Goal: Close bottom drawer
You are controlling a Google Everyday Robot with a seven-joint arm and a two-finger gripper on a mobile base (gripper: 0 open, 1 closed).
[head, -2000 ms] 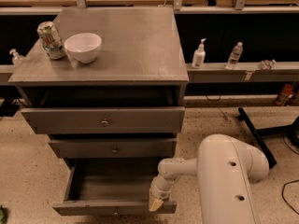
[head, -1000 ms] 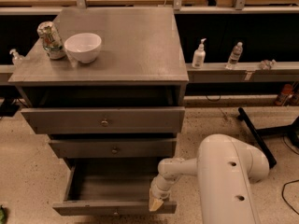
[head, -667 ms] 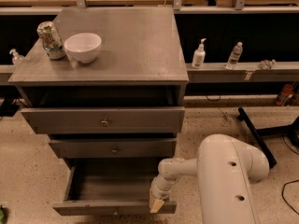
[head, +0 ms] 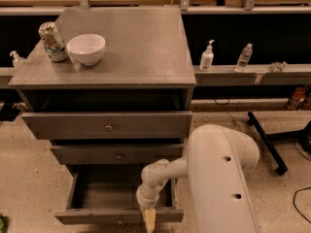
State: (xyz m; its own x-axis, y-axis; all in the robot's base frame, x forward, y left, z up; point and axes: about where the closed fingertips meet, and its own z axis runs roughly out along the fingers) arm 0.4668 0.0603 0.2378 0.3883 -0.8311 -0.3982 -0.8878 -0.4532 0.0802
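Observation:
The grey cabinet (head: 116, 57) has three drawers. The bottom drawer (head: 97, 198) is pulled far out, an empty grey box with thin side walls and a flat front panel (head: 97, 216). My gripper (head: 149, 219) hangs from the white arm (head: 214, 178) at the right part of that front panel, its pale tip pointing down against or just in front of the panel. The top drawer front (head: 109, 125) and middle drawer front (head: 116, 154), each with a brass knob, stand slightly out.
A white bowl (head: 86, 48) and a can (head: 51, 41) stand on the cabinet top. Bottles (head: 207, 56) line a ledge to the right. A black stand leg (head: 265, 140) lies on the floor at the right.

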